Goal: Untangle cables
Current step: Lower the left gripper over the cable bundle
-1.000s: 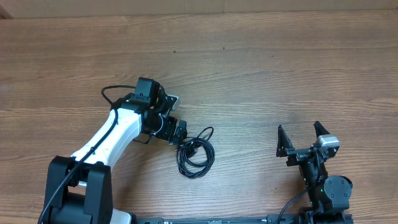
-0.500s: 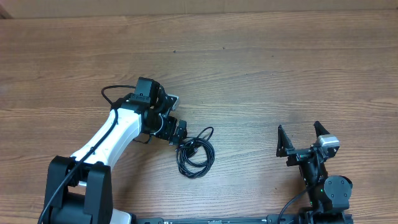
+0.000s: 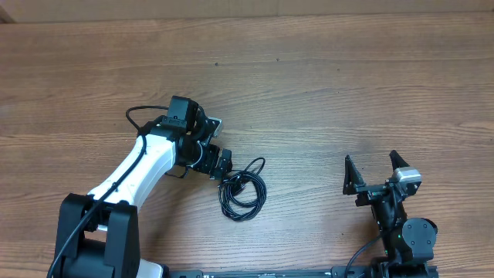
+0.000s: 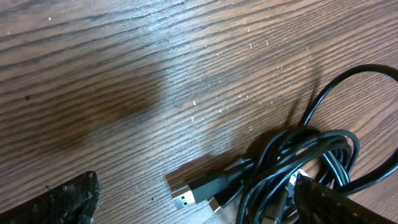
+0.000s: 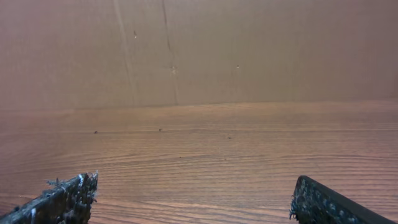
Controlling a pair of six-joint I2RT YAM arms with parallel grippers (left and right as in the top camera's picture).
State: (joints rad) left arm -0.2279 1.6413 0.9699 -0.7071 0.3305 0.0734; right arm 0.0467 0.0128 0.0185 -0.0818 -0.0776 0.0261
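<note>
Cables (image 3: 241, 185) lie coiled on counter (image 3: 324, 93), just off the tips of left end effector (image 3: 225, 168), open wide, empty, the nearer one; right end effector (image 3: 370, 166), likewise open, well apart.

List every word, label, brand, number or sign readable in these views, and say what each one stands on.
None can be read in any view. The cables and their USB plug show no marking. The table shows only wood grain, and the brown wall behind it carries no print.
</note>
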